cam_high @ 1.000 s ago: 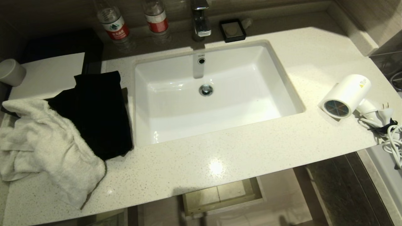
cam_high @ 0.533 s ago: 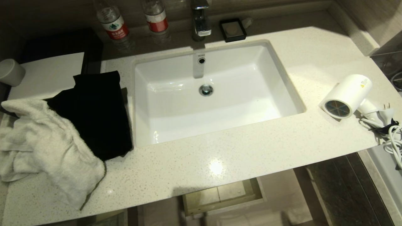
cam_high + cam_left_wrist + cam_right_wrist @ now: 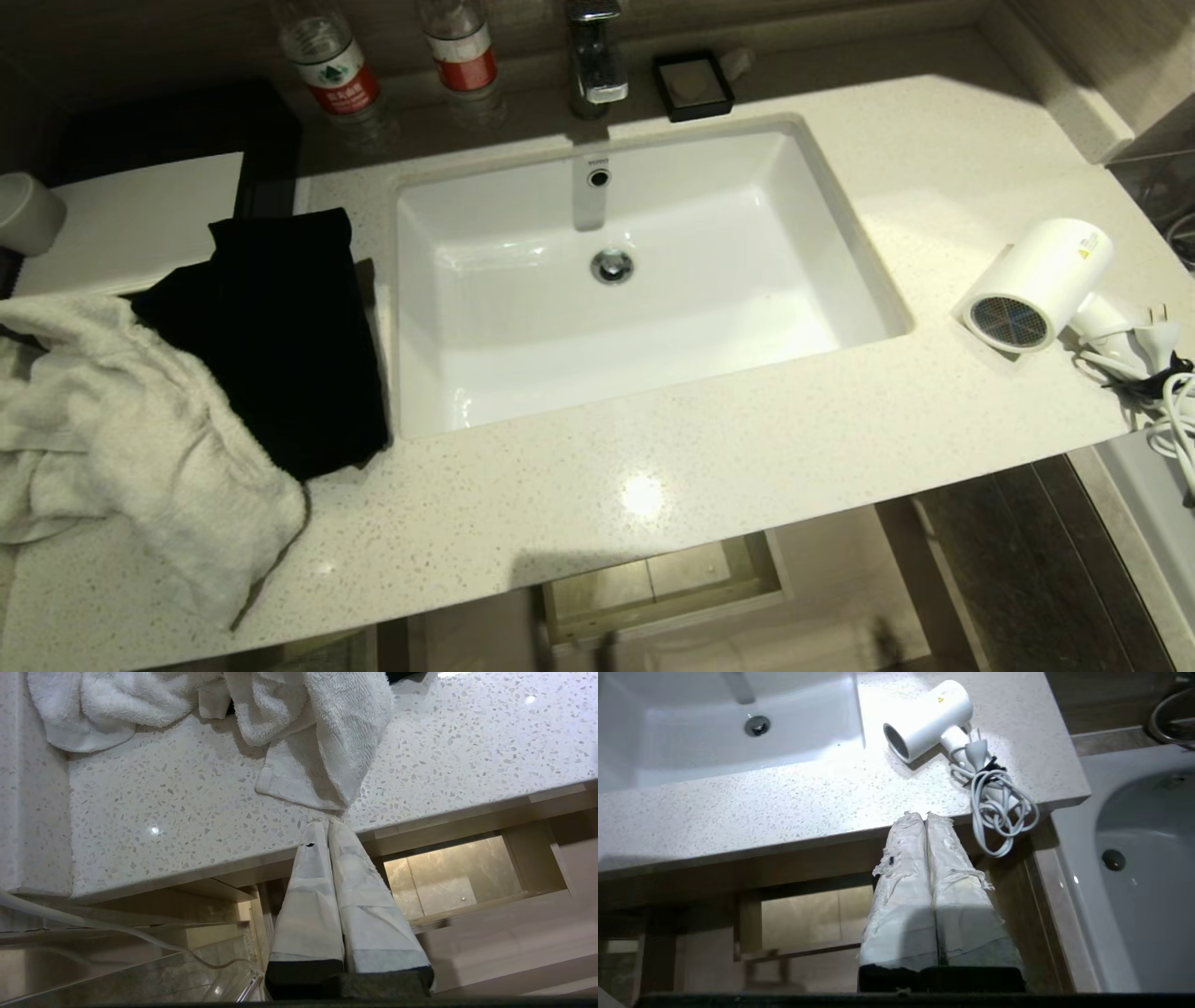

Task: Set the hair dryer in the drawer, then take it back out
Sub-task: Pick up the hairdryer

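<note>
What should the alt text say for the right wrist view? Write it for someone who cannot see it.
The right gripper, shut and empty, hangs below the front edge of a speckled counter where a white hair dryer lies on its side, its bundled cord spilling over the edge. A white sink is beside it.

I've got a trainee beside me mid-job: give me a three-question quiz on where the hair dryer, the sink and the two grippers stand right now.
1. True or false: the hair dryer lies in the sink.
2. Which is nearer the hair dryer's cord: A) the left gripper, B) the right gripper?
3. Fill in: both grippers' jaws are ____.

Key:
1. False; it lies on the counter, right of the sink.
2. B; it sits at the counter's front edge beside the cord. The left one sits by the white towel.
3. Shut, holding nothing.
</note>
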`<state>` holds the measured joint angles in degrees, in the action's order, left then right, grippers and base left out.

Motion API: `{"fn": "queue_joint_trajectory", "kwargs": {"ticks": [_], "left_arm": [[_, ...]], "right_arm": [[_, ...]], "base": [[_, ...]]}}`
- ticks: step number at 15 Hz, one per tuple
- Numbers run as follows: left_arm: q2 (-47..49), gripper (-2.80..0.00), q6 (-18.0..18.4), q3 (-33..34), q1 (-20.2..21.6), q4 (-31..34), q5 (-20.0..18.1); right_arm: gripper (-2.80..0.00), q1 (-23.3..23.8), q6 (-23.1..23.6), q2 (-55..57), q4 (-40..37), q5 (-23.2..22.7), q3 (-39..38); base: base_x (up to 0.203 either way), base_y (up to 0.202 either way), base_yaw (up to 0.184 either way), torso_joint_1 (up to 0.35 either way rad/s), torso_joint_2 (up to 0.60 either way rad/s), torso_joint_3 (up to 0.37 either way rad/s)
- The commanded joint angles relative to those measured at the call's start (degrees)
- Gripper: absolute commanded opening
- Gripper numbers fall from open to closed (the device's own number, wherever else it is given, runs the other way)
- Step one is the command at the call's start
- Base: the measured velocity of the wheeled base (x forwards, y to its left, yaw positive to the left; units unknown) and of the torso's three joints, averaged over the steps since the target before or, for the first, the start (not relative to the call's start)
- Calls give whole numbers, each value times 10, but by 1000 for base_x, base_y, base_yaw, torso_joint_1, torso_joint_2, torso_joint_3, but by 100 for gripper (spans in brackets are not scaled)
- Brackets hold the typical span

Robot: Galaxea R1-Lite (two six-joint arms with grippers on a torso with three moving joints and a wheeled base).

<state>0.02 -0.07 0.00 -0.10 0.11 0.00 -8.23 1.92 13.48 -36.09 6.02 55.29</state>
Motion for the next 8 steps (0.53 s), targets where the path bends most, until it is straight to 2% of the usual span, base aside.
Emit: {"fn": "queue_joint_trajectory", "kwargs": {"ticks": [1,3,5,8], "left_arm": [[0,-280,0,1,0,0,0],[0,-280,0,0,0,0,0],[0,-280,0,1,0,0,0],[0,-280,0,1,0,0,0]], "right_arm": [[-280,1,6,155,-64,37,129],[-280,2,11,193,-112,79,170],[-280,7,15,245,-121,101,192],[-280,8,18,252,-123,109,199]], "base": [[0,0,0,-51,78,49],[0,0,0,-27,64,33],[0,0,0,-26,63,30],[0,0,0,-24,41,19]]}}
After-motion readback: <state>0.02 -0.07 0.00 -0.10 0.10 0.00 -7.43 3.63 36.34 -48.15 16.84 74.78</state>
